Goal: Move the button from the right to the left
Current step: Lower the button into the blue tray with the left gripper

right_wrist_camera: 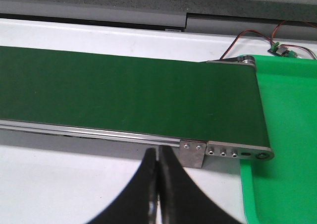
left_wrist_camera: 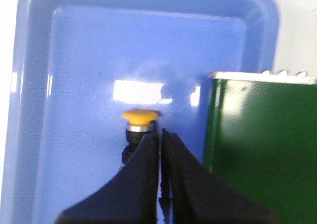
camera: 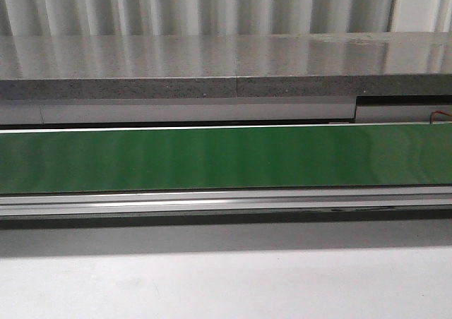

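Observation:
The button (left_wrist_camera: pixel 141 116) lies in a blue tray (left_wrist_camera: pixel 74 60) in the left wrist view. Its yellow cap and silver ring show; its body is mostly hidden behind my left finger. My left gripper (left_wrist_camera: pixel 161 134) is shut with only a thin slit between the jaws. Its tips are just in front of the button and to one side, and nothing is held between them. My right gripper (right_wrist_camera: pixel 158 152) is shut and empty over the white table, close to the belt's side rail. Neither gripper nor the button shows in the front view.
The green belt (camera: pixel 226 157) runs across the front view, below a grey stone ledge (camera: pixel 226 65). Its one end (left_wrist_camera: pixel 262 144) overhangs the blue tray. Its other end (right_wrist_camera: pixel 237 105) meets a green tray (right_wrist_camera: pixel 287 110). A small circuit board (right_wrist_camera: pixel 280 49) with wires lies beyond.

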`<state>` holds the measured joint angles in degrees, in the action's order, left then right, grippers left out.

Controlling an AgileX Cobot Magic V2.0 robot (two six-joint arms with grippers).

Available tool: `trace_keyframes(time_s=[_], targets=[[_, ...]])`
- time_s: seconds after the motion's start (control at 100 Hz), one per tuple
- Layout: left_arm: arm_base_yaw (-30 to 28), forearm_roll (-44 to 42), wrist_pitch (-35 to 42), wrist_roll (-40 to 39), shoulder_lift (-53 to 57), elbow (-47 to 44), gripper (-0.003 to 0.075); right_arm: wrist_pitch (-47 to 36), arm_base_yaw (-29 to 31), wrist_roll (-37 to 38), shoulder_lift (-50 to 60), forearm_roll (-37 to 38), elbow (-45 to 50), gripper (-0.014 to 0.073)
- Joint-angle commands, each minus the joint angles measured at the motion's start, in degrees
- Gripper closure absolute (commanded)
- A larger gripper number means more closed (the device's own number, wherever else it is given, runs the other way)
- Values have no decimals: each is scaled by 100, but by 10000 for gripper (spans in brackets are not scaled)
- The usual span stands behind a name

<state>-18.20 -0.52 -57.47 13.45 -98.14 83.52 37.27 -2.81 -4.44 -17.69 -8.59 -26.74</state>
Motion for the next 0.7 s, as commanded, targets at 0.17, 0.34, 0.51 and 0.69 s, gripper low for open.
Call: trace_keyframes(time_s=[0.17,0.34,0.51,0.69], targets=[[630,404,550,-451,1179,-35,741,-452,-2,-51,-33,-17,-128,660],[1260,417,909,-615,1707,-532,741,-452,-2,-51,-33,-17,-128,660],[1818,441,1210,-761,2134,-1036,741,-452,-2,-51,-33,-17,-128,660],[2265,627,1788,-761,2603,-1676,741,-452,-2,-51,-33,-17,-128,660]])
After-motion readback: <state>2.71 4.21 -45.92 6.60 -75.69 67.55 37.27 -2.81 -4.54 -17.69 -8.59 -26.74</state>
